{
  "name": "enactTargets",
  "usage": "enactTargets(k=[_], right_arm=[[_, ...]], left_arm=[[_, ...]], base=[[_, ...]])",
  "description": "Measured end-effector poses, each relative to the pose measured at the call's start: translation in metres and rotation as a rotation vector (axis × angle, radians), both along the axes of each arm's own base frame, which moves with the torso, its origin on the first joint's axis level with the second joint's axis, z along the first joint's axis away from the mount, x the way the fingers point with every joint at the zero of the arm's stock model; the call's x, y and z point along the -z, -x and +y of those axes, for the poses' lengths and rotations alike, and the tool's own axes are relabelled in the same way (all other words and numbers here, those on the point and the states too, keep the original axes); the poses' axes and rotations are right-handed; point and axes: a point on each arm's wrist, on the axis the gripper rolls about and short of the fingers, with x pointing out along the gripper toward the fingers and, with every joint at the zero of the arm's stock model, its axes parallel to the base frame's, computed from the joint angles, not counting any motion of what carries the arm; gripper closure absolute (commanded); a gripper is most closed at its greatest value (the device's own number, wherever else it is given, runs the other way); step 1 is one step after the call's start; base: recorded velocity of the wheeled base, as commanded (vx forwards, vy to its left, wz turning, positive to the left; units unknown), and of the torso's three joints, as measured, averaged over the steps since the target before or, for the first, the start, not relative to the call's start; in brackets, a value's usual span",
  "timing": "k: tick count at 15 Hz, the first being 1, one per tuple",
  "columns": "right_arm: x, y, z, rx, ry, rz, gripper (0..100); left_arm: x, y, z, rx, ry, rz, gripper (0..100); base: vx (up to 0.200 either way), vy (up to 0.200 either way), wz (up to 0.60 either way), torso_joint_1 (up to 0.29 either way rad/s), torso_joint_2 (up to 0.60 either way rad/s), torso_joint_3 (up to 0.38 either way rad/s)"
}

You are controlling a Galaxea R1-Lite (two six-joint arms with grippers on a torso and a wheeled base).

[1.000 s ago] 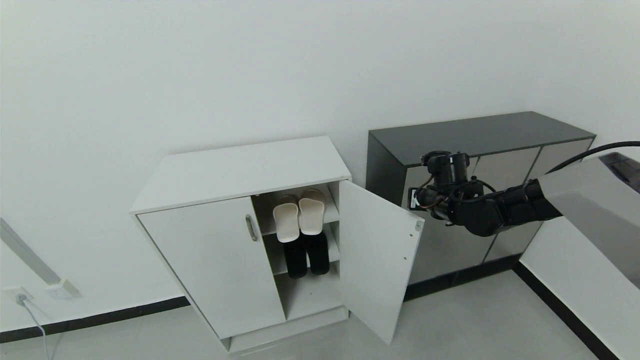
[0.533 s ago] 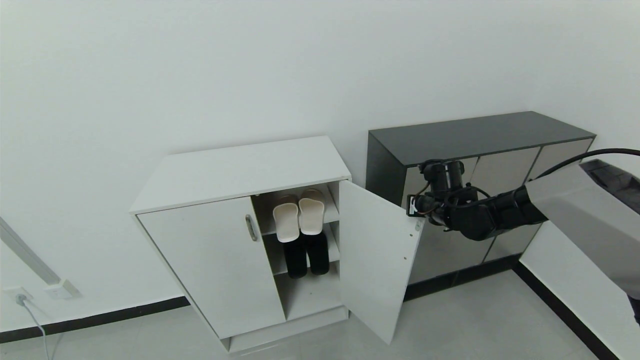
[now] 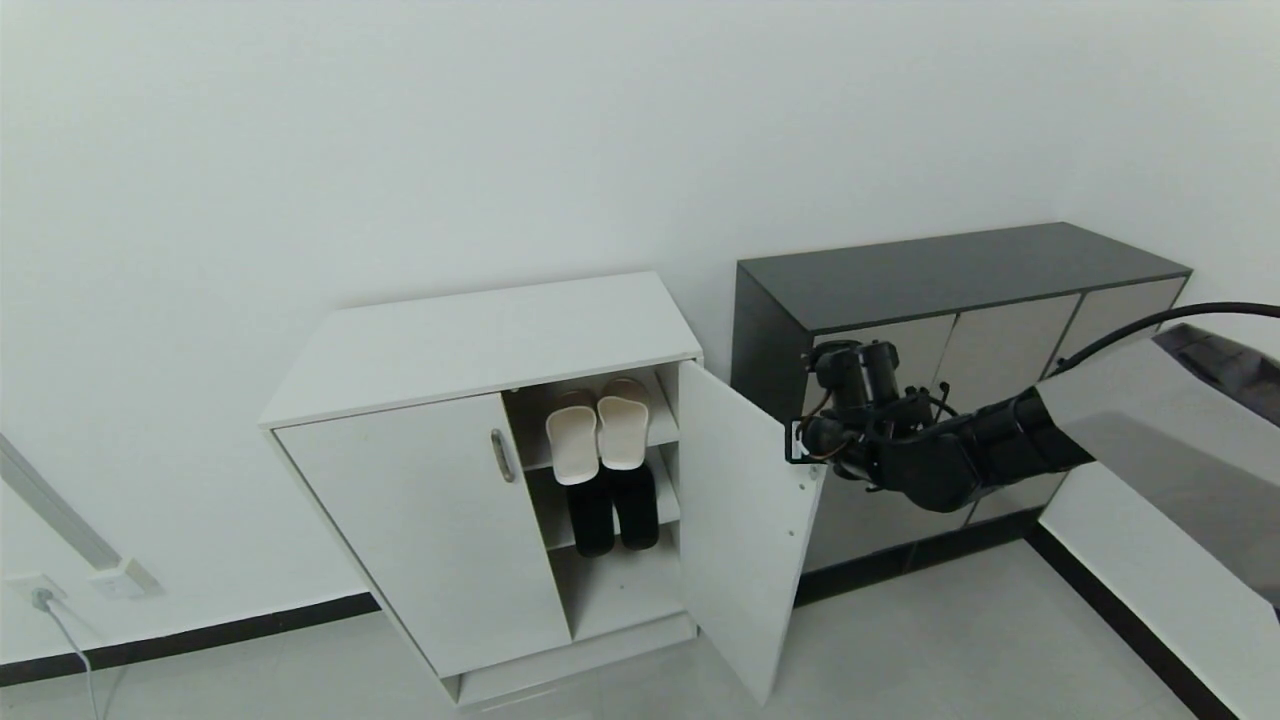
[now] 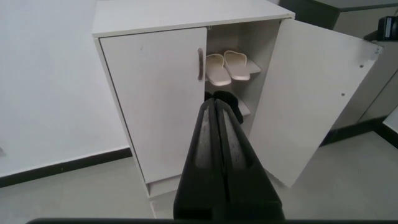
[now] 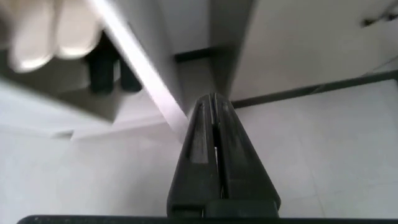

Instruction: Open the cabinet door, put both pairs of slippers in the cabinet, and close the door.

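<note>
**Both slipper pairs shelved, right door ajar with a closed gripper at its edge**

The white cabinet [image 3: 480,340] stands on the pale floor [image 3: 950,640] with its back against the wall [image 3: 500,130]. Its right door [image 3: 745,520] is swung out towards the robot, standing well open, so the right half of the inside is on show. The left door [image 3: 420,520] is flush and closed, with a small metal handle [image 3: 500,455] near its inner edge.

Inside, the white slippers [image 3: 598,432] lie side by side on the upper shelf, their near ends poking over the shelf's front edge. Directly below, on the next shelf down, the black slippers [image 3: 612,512] sit side by side in the same way; from the head view the white pair overlaps their tops. From the left wrist view the black pair is partly hidden behind the gripper.

Just to the right of the white cabinet, a longer dark cabinet [image 3: 950,265] stands along the same wall, with its grey fronts closed.

The left gripper [image 4: 214,102] hangs in front of the cabinet, apart from it and pointing at the opening. Its fingers are pressed flat together with nothing between them.

The right gripper [image 3: 800,440] is up at the free edge of the right door, near its top corner and on its outer side. Its fingers are also pressed together, gripping nothing, and the tip appears to rest against the door's edge.
</note>
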Motion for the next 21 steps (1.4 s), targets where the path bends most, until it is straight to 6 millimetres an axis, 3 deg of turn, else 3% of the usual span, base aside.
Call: enactTargets(k=[5,8,16,21], right_arm=[[-0.026,0.069,0.055,-0.183,-0.027,-0.019,100],[-0.039,0.099,0.065,-0.254,-0.046,-0.049,100],[-0.048,0.119,0.056,-0.304,-0.011,-0.113,100],[-0.048,0.12,0.054,-0.305,-0.006,-0.113,100]], left_arm=[[0.0,0.0,0.0,0.001,0.0,0.0,100],[0.0,0.0,0.0,0.0,0.0,0.0,100],[0.0,0.0,0.0,0.0,0.0,0.0,100],[0.0,0.0,0.0,-0.002,0.0,0.0,100]], base=[[0.0,0.0,0.0,0.0,0.0,0.0],[0.0,0.0,0.0,0.0,0.0,0.0],[0.0,0.0,0.0,0.0,0.0,0.0],[0.0,0.0,0.6,0.001,0.0,0.003]])
